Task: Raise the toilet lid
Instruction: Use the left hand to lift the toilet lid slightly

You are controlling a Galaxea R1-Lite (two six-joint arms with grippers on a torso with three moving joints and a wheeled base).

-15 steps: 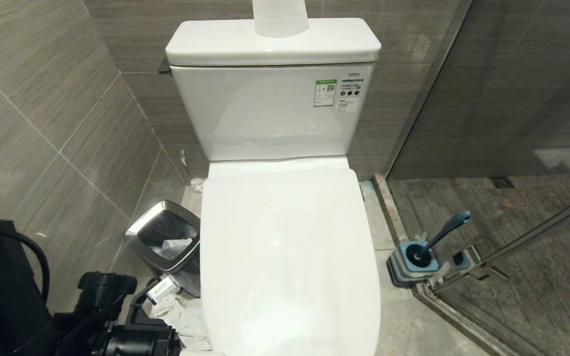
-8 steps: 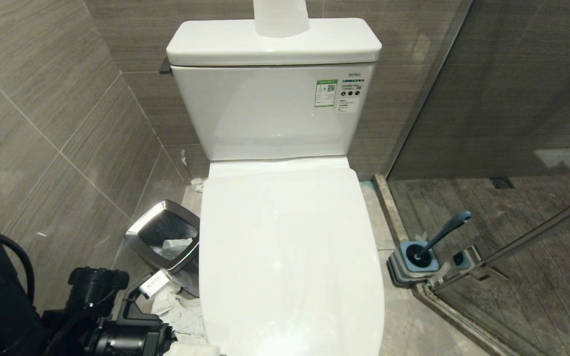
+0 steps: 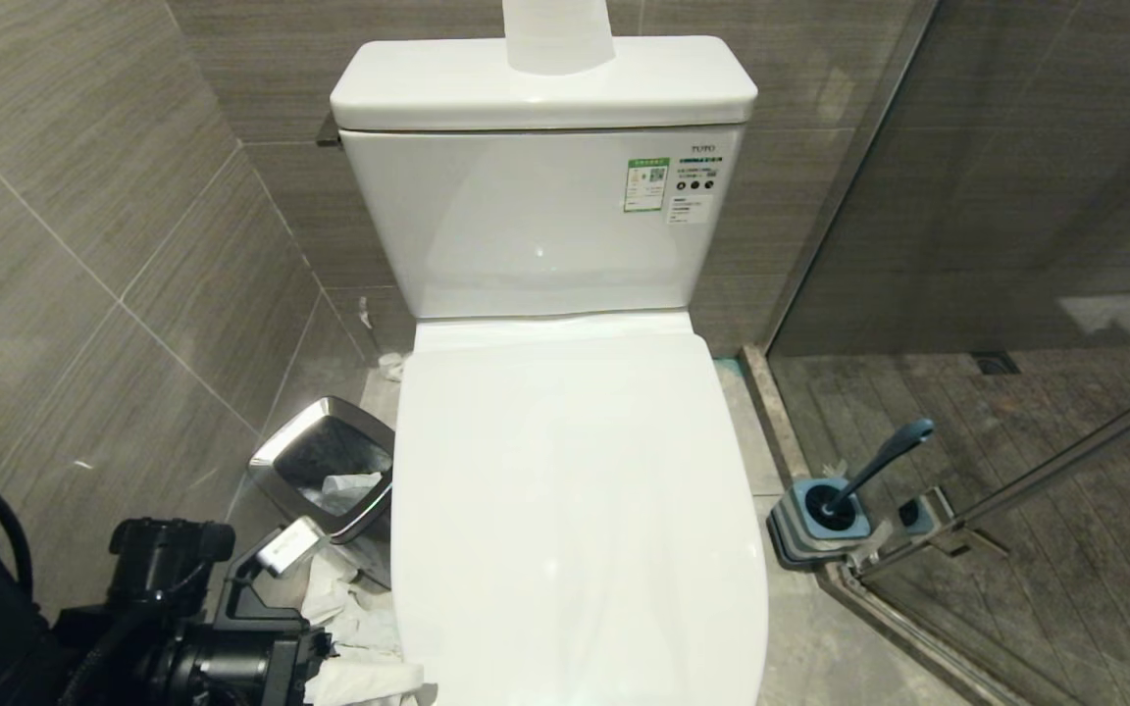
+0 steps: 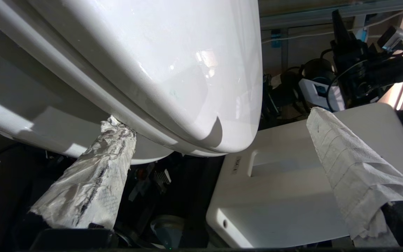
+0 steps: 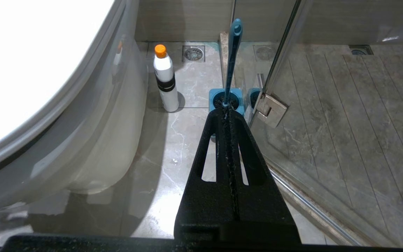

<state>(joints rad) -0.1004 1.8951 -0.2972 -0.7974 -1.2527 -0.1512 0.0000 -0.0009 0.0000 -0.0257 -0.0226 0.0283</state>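
Note:
The toilet lid (image 3: 575,510) is glossy white and lies over the bowl, its hinged end at the tank (image 3: 536,235). My left gripper (image 4: 215,117) is open wide at the lid's front left corner, both fingers wrapped in tissue paper. One wrapped finger (image 4: 93,175) presses its tip up under the rim on the lid's (image 4: 145,63) side. The other finger (image 4: 355,175) stands free beyond the front edge. In the head view one wrapped finger (image 3: 369,679) shows at the lid's lower left. My right gripper (image 5: 226,110) is shut and empty, low on the toilet's right.
A steel waste bin (image 3: 325,471) and crumpled paper (image 3: 349,608) lie left of the bowl near the tiled wall. A blue toilet brush (image 3: 835,505) stands by the glass shower door (image 3: 1016,471). An orange-capped bottle (image 5: 164,78) stands on the floor. A paper roll (image 3: 557,34) stands on the tank cover (image 3: 428,88).
My left gripper has slid up and left in the head view. The lid's front end looks a little larger and nearer, as if its front edge has risen slightly.

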